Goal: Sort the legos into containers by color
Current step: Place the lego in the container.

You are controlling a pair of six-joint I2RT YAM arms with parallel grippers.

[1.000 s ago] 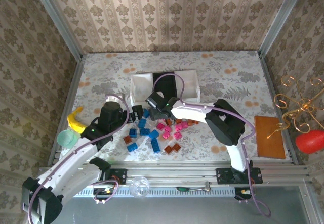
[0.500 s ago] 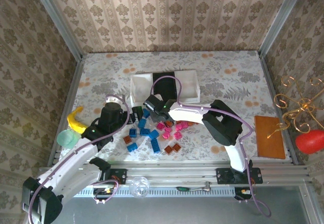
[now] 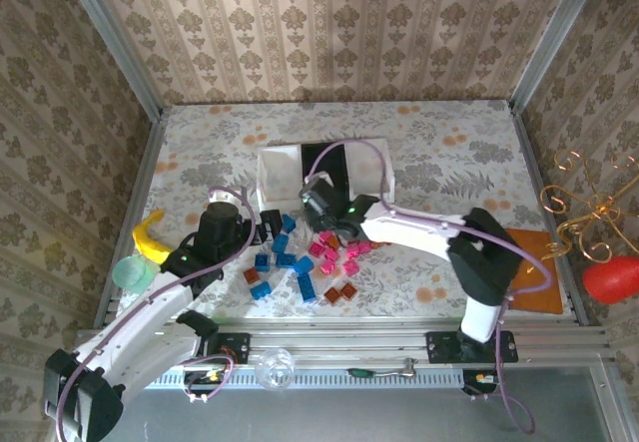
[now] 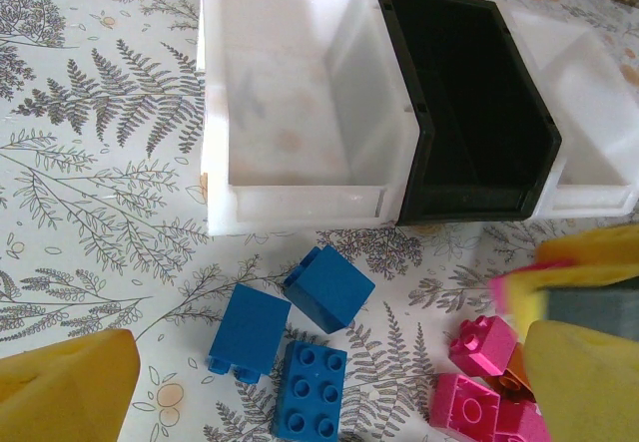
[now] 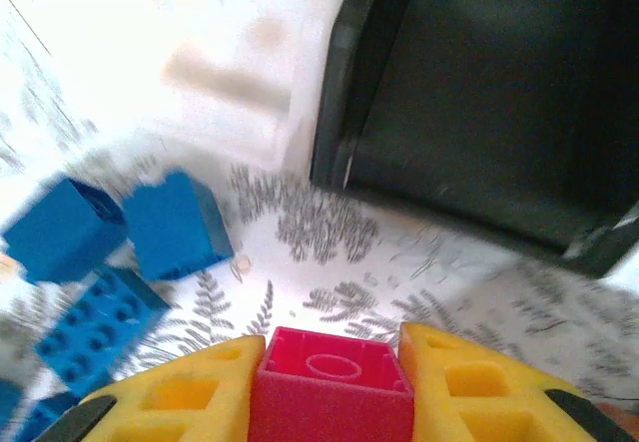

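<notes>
Right wrist view is showing the right gripper (image 5: 331, 357) with its yellow padded fingers (image 5: 185, 392) pressing on both sides of a small bright pink plastic brick (image 5: 329, 397), so the jaws are standing narrow and clamping it. Just ahead, the black middle tray (image 5: 469, 83) of three shallow rectangular plastic trays (image 3: 321, 170) is facing the brick, with blue plastic bricks (image 5: 170, 224) lying to the left on the floral-patterned table (image 3: 429, 163). From above, the right arm is bending at its dark elbow and stretching its white link leftward to the trays' near edge. The left gripper (image 3: 266, 225) is holding its jaws fully apart with nothing between them, hovering low beside the loose pile of blue, pink and orange-brown bricks (image 3: 310, 262), its arm reaching diagonally up from the near left corner.
</notes>
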